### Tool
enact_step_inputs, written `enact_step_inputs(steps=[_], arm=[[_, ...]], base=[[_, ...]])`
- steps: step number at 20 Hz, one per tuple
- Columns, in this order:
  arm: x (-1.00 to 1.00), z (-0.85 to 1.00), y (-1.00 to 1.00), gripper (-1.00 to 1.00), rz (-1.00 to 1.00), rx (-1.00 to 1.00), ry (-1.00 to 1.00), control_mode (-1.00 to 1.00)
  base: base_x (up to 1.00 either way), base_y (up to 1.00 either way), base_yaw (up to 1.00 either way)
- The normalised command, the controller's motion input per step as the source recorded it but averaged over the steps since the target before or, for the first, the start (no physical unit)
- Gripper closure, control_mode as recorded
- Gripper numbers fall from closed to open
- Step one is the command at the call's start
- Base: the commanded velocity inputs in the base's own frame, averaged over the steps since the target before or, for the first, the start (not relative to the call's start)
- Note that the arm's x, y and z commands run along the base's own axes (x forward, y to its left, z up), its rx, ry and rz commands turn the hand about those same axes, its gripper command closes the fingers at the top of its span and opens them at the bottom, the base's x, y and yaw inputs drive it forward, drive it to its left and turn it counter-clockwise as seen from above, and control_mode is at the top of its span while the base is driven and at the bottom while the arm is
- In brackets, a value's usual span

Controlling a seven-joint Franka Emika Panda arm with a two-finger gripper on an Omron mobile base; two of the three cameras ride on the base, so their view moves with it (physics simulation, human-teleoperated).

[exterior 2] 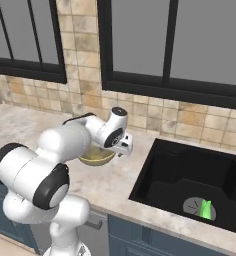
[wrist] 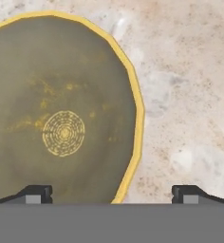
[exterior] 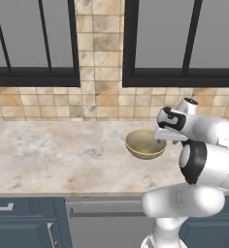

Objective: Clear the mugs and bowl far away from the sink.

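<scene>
The olive-tan bowl with its yellow rim sits on the marble counter left of the sink. My gripper hangs just over the bowl's right edge, open. Its two fingertips stand wide apart, one over the bowl's inside and one outside, with the rim running between them. In the base views the hand covers the bowl's sink-side edge. A bright green shape, seemingly the green mug, lies in the black basin by the drain. The black mug is out of view.
A tiled backsplash and dark-framed windows rise behind the counter. Bare marble stretches left of the bowl. Blue cabinet fronts run under the counter edge. My own arm bulks in front of the bowl.
</scene>
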Motion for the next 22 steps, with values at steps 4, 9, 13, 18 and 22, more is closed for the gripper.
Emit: enact_step_inputs(steps=[4, 9, 13, 18, 22], arm=[[0.14, -0.25, -0.16, -1.00, 0.02, 0.07, 0.02, -1.00], [0.15, -0.21, -0.08, -1.00, 0.01, 0.04, 0.00, -1.00], [0.20, -0.17, 0.00, -1.00, 0.00, 0.02, 0.00, -1.00], [0.15, -0.14, 0.00, -1.00, 0.00, 0.00, 0.00, -1.00], [0.11, -0.15, 0.03, 1.00, 0.00, 0.00, 0.02, -1.00]], base=[[0.00, 0.00, 0.00], [0.00, 0.00, 0.00], [0.00, 0.00, 0.00], [0.00, 0.00, 0.00], [0.00, 0.00, 0.00]])
